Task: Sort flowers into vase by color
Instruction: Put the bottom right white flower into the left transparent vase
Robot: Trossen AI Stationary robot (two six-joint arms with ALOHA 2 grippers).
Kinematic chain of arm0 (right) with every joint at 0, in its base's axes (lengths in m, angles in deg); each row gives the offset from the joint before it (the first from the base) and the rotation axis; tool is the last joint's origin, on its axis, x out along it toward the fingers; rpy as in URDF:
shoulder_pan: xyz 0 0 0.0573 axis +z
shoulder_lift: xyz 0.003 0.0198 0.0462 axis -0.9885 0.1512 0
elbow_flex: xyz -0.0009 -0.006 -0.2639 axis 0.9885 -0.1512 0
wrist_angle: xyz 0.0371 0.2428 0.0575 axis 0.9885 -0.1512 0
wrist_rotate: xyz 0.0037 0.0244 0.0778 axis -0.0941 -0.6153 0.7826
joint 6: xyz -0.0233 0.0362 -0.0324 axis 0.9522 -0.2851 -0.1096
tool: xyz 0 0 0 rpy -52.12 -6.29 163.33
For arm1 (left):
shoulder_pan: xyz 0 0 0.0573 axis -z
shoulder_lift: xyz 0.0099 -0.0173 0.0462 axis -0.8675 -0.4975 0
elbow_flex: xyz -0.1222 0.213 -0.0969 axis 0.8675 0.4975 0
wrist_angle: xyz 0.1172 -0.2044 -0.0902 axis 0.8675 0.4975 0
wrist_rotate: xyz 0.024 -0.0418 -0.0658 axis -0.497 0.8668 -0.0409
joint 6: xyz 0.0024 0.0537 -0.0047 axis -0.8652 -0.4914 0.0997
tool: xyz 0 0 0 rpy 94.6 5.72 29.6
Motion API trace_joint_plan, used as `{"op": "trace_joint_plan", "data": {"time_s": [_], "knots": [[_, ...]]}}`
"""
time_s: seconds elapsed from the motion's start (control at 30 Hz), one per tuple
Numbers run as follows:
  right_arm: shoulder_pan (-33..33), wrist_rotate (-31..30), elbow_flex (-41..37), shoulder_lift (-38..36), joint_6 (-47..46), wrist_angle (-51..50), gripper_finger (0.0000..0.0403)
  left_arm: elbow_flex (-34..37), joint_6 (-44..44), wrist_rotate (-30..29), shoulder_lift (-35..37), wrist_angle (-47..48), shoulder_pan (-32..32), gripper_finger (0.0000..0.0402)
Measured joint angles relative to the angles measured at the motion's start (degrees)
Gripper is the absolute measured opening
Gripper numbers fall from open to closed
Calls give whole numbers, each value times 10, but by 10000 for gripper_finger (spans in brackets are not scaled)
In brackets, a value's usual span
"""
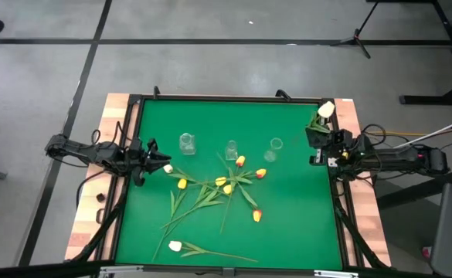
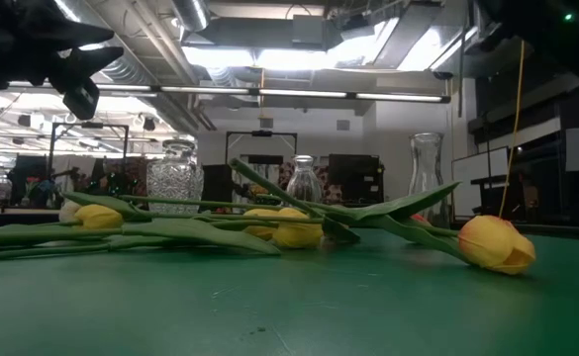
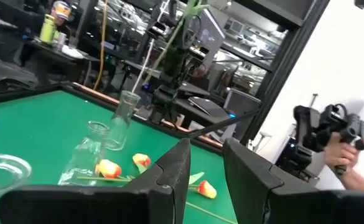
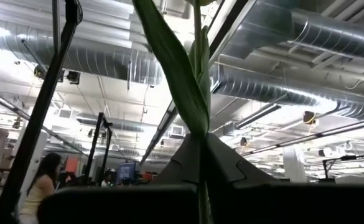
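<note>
Three clear glass vases stand in a row across the far half of my green tabletop (image 1: 287, 224): a cut-glass vase (image 1: 187, 142) on the left, a small narrow-necked vase (image 1: 231, 149) in the middle, and a taller slim vase (image 1: 276, 144) on the right. All three look empty from above.

My right jaws (image 1: 314, 136) hang above the tabletop's right edge, near the far corner, pressed together on the green stem of a white tulip (image 1: 326, 110). Its bud points away over the wooden border, and in the right wrist view the stem and a long leaf (image 4: 175, 74) rise straight up from between my fingers toward the ceiling.

My left jaws (image 1: 150, 160) sit over the tabletop's left side, partly spread and holding nothing. Another white tulip (image 1: 168, 167) lies just beside their tips.

Most of the flowers lie in a loose tangle of crossed stems in the middle of the tabletop, just in front of the vases: yellow tulips (image 1: 182, 184) and orange-yellow tulips (image 1: 256, 215). One more white bud (image 1: 175, 246) lies apart near the front edge, its stem running off to the right.

A person's hand (image 3: 346, 152) shows beyond the tabletop in the left wrist view.
</note>
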Motion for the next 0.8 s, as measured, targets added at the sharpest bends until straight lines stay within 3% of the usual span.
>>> {"op": "trace_joint_plan", "data": {"time_s": [0.23, 0.47, 0.8], "knots": [[0, 0, 6, 46, -4, 9, 5, 0, 0, -52, 0, 0, 0, 92], [-2, 1, 7, 115, -6, 106, 5, 0, 0, -89, 0, 0, 0, 92], [-46, 26, 24, 150, -45, 107, 5, 0, -1, -134, 0, 0, 0, 92]]}}
